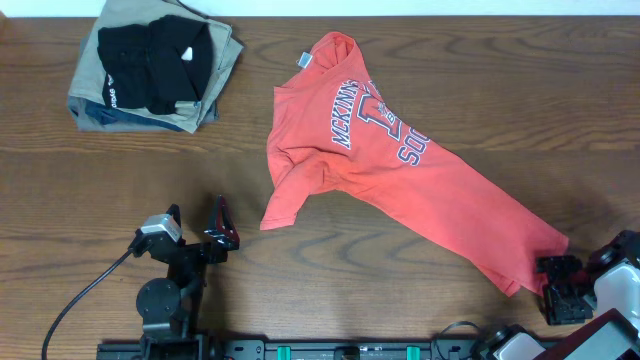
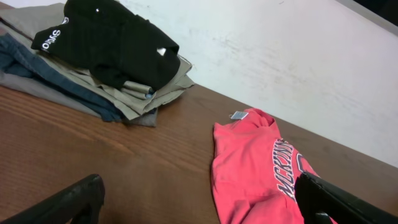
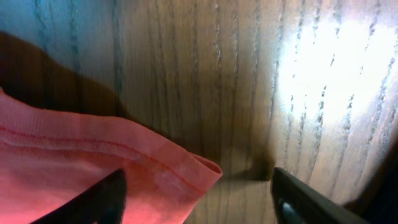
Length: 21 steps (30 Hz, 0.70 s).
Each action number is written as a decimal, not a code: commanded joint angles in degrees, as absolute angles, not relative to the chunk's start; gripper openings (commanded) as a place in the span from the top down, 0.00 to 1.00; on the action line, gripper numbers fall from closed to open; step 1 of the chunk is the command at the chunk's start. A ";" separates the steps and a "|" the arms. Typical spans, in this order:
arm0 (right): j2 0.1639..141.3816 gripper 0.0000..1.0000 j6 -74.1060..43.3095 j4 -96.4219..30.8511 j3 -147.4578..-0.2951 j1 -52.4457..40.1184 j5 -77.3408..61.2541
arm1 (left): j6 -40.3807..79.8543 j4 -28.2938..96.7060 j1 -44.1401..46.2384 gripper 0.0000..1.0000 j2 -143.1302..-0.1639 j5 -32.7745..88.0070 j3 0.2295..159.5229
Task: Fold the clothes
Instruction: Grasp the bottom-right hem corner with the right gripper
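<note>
- We judge the first grasp underway: the shirt (image 1: 400, 170) sprawls unfolded on the counter (image 1: 100, 200).
- Right end effector (image 3: 199, 190), spread, straddles the shirt's hem corner; next we close there.
- Left end effector (image 2: 199, 208), spread, sits near the shirt's sleeve.

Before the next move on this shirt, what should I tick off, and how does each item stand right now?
1. Right tool open: ok.
2. Hem corner of the T-shirt between its fingers: ok.
3. Left tool open, apart from the shirt: ok.
4. Shirt flat and square: not ok, it lies diagonal and rumpled.
5. Folded pile apart from the shirt: ok.
6. Right fingers down at the table: ok.
</note>
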<state>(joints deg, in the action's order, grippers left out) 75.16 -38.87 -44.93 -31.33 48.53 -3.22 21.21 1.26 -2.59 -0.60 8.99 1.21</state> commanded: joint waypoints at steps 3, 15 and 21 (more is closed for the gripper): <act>75.18 0.44 -38.89 -44.34 -30.94 49.32 -3.03 | 21.30 3.14 -2.83 0.02 -0.27 9.82 0.23; 75.18 0.48 -38.48 -39.59 -26.48 49.32 -3.05 | 21.30 3.14 -2.83 0.02 -0.27 9.82 0.23; 75.18 0.64 -38.46 -39.46 -26.39 49.32 -3.25 | 21.30 3.14 -2.83 0.02 -0.27 9.82 0.23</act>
<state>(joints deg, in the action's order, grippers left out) 73.63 -38.70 -40.77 -28.97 48.53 -1.52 21.21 1.26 -2.59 -0.60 8.99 1.21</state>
